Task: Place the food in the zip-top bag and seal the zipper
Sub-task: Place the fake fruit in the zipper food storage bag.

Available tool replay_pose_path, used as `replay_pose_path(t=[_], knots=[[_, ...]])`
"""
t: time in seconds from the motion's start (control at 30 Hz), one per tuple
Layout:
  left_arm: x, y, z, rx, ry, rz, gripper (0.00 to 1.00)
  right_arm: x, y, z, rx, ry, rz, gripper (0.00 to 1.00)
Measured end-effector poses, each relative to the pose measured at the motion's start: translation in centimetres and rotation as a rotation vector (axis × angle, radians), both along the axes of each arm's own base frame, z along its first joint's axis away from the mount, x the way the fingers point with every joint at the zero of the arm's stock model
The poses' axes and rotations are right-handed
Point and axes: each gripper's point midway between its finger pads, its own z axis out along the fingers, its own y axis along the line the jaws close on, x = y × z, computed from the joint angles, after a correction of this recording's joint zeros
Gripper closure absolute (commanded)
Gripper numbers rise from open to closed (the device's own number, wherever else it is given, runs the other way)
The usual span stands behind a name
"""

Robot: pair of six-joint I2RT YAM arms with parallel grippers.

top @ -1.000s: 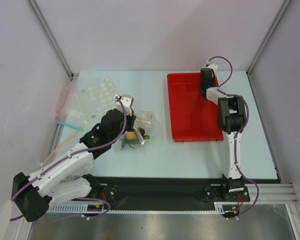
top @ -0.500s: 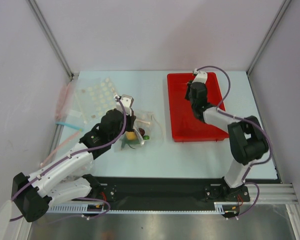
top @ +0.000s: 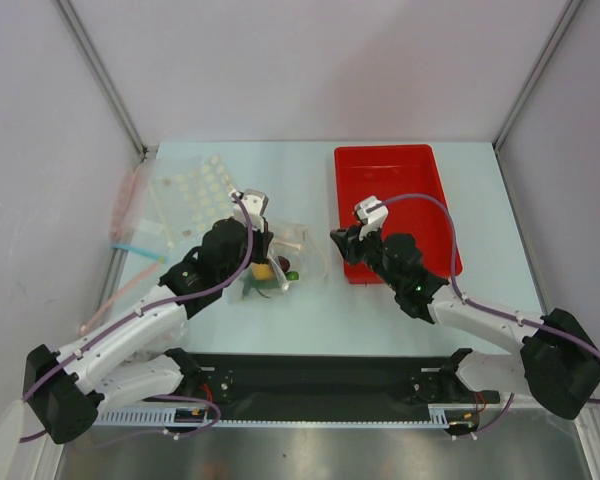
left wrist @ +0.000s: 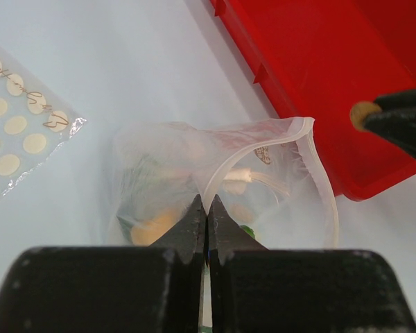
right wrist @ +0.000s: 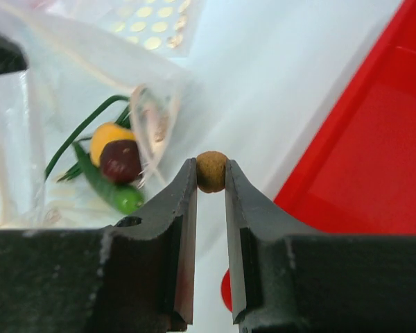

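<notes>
Pale tabletop [top: 380, 310]: left claw [left wrist: 206, 208] pinches one zip-top bag [left wrist: 159, 156], right claw [right wrist: 209, 182] grips one brown ball [right wrist: 211, 168].

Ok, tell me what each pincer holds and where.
Left pincer pinches the zip-top bag at its mouth edge. Right pincer clamps a brown ball across its middle.

The place is a robotics lab test cell rather than a home. A pale table [top: 380, 320] is boxed in by plain white panels [top: 310, 70] set in bare aluminium posts [top: 100, 75]. Two robot arms [top: 130, 335] trailing purple cables [top: 417, 197] are bolted to a black strip [top: 320, 375] along the table's near edge.
</notes>
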Motion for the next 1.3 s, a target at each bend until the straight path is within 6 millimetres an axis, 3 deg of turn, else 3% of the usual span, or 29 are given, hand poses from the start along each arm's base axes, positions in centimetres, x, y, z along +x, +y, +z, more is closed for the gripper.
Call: replay_pose_path(t=[0.13,0.37,0.53,0.6,0.63,0.77,0.83,0.93,1.0,1.1,1.23,1.3], knots=[[-0.1,-0.2,-0.2,-0.006,0.012,-0.006,1.0,-2.1,1.7,-0.8,-0.003,0.009,0.116,0.94],[-0.3,-0.6,-0.3,-0.018,0.043,-0.011,1.0,-6.2,6.0,-0.4,0.019,0.004,0.337,0.93],[-0.4,-1.3,0.0,-0.048,0.078,-0.023,1.0,-6.0,8.2,0.9,0.02,-0.002,0.372,0.85],[-0.7,-1.6,0.2,-0.066,0.091,-0.034,1.0,-4.8,9.4,1.4,0.014,0.0,0.363,0.75],[-0.8,-1.8,0.4,-0.08,0.101,-0.04,1.0,-4.1,10.0,1.5,0.004,0.007,0.358,0.64],[-0.9,-2.1,1.8,-0.143,0.109,-0.038,1.0,-1.8,11.7,1.2,-0.042,0.06,0.314,0.38],[-1.3,-2.3,2.6,-0.185,0.112,-0.046,1.0,-1.4,11.6,0.8,-0.058,0.092,0.29,0.31],[-2.2,-2.6,3.2,-0.236,0.131,-0.066,1.0,-1.6,10.8,0.9,-0.057,0.132,0.253,0.3],[-2.6,-2.8,3.6,-0.266,0.139,-0.076,1.0,-2.1,9.8,2.0,-0.033,0.153,0.231,0.31],[-2.8,-2.9,3.4,-0.294,0.143,-0.078,1.0,-3.5,8.0,5.7,0.027,0.135,0.214,0.34],[-2.9,-2.8,0.7,-0.283,0.19,-0.053,1.0,-5.2,4.9,11.6,0.131,0.055,0.181,0.33],[-2.8,-3.0,-0.3,-0.294,0.205,-0.047,1.0,-6.0,3.7,13.4,0.155,0.022,0.178,0.32]])
